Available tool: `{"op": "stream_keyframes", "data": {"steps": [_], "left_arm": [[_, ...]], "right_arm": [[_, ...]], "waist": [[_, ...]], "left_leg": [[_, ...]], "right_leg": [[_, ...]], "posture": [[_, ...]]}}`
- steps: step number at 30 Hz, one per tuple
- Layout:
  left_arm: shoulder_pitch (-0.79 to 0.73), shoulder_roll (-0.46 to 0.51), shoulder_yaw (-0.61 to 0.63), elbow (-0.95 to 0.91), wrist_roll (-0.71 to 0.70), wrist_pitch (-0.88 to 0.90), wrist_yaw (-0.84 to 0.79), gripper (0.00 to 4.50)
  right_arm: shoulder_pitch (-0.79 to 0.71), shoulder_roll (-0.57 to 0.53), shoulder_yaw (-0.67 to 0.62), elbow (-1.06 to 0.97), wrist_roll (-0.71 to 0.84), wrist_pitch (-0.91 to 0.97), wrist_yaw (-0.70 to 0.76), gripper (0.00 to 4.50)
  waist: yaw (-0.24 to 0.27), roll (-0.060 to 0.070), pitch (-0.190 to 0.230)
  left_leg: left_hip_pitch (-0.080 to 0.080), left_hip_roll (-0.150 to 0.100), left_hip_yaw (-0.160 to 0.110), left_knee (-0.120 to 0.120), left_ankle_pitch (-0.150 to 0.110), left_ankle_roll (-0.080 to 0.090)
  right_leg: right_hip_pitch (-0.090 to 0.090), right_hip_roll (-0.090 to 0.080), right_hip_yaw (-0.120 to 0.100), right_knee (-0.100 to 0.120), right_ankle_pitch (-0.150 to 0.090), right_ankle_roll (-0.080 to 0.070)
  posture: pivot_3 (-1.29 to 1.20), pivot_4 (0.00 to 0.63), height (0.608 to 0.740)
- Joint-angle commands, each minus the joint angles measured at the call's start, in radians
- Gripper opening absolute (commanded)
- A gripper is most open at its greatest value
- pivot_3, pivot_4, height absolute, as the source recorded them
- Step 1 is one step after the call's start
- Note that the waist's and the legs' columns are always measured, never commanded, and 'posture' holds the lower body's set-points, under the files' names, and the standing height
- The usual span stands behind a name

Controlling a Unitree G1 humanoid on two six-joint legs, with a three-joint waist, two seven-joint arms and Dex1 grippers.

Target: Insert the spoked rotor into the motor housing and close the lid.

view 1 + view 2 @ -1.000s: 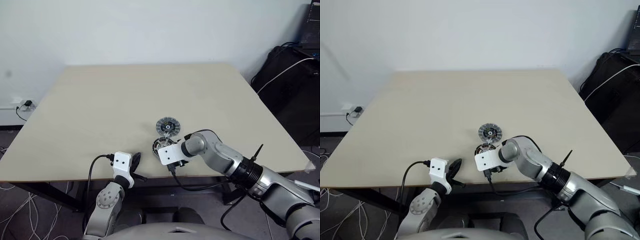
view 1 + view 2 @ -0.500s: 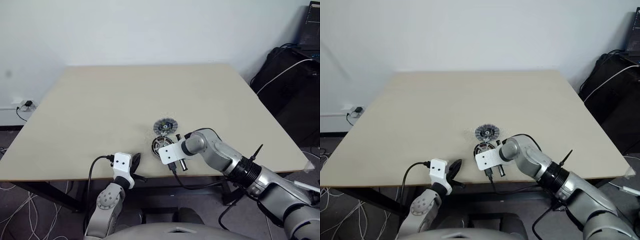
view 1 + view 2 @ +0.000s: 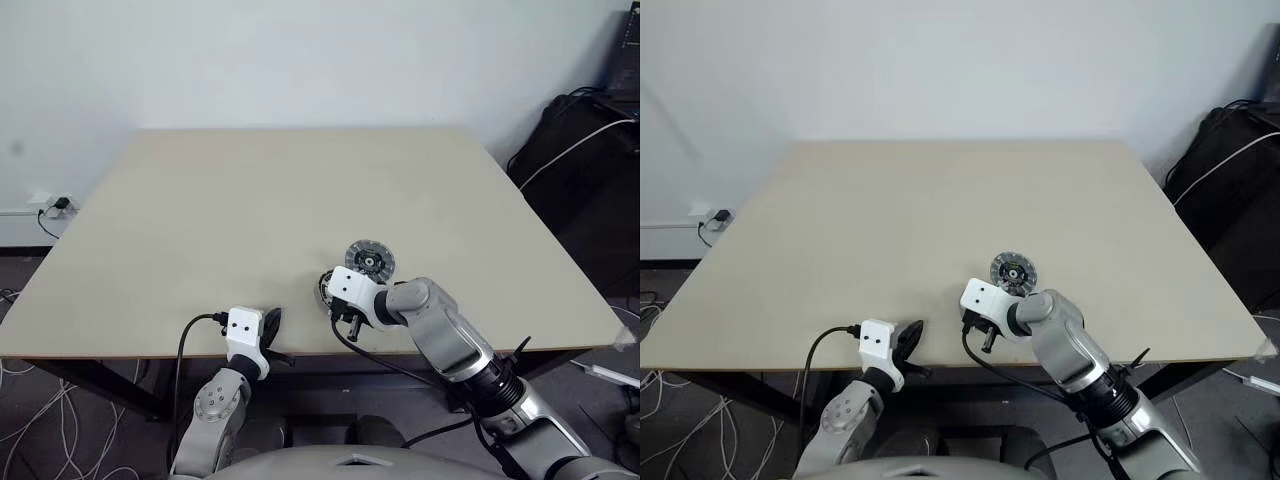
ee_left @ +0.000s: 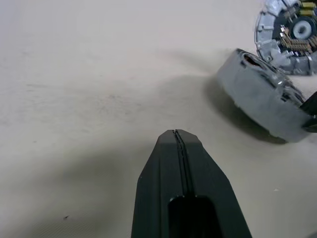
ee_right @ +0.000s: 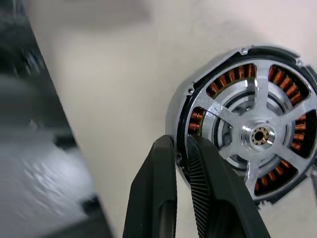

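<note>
The right end effector (image 5: 181, 148) pinches the motor housing (image 5: 247, 136) rim, turning it along with the lid (image 3: 369, 258); the left end effector (image 4: 177, 135) is closed, empty.

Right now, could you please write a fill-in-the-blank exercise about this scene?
The left end effector is ___, holding nothing. The right end effector pinches the round silver motor housing with ___-coloured windings. The round ribbed silver lid rests on the beige ___.
Missing: shut; copper; table.
</note>
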Motion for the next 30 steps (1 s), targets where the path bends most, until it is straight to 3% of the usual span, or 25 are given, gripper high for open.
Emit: {"op": "stream_keyframes", "data": {"steps": [1,9,12,19,30], "left_arm": [[-0.015,-0.008,-0.009,-0.010,-0.004,-0.018,-0.009,0.00],[-0.015,-0.006,-0.010,-0.011,-0.007,-0.013,-0.017,0.00],[-0.019,-0.009,-0.013,-0.007,-0.006,-0.012,-0.019,0.00],[-0.018,-0.013,-0.017,-0.003,-0.005,-0.013,-0.021,0.00],[-0.010,-0.009,-0.009,-0.014,-0.006,-0.010,-0.018,0.00]], "right_arm": [[0.000,0.051,-0.082,-0.161,0.062,0.215,-0.060,0.12],[-0.030,0.096,-0.136,-0.297,0.198,0.494,-0.171,0.12],[-0.039,0.170,-0.190,-0.264,0.231,0.543,-0.237,0.12],[-0.084,0.314,-0.266,-0.109,0.263,0.520,-0.402,0.12],[-0.118,0.439,-0.366,0.122,0.313,0.433,-0.571,0.12]], "waist": [[0.000,0.000,0.000],[-0.003,0.000,0.000],[-0.007,0.001,0.001],[-0.019,0.002,0.001],[-0.021,0.005,-0.001]], "left_leg": [[0.000,0.000,0.000,0.000,0.000,0.000],[-0.001,0.000,0.000,0.000,-0.001,-0.002],[-0.001,0.000,0.000,0.000,-0.001,-0.002],[-0.001,0.000,0.000,-0.001,-0.001,-0.002],[-0.001,-0.002,0.000,-0.001,-0.001,-0.002]], "right_leg": [[-0.001,0.000,0.000,0.000,0.000,0.000],[-0.001,-0.001,0.000,0.000,0.000,0.000],[-0.001,0.000,0.000,0.000,0.000,0.000],[-0.001,0.000,0.000,0.000,0.000,0.000],[-0.001,0.001,0.000,0.000,0.002,-0.004]], "posture": [[0.00,0.000,0.740],[0.00,0.000,0.740],[0.00,0.000,0.740],[0.00,0.000,0.740],[0.00,0.000,0.740]]}}
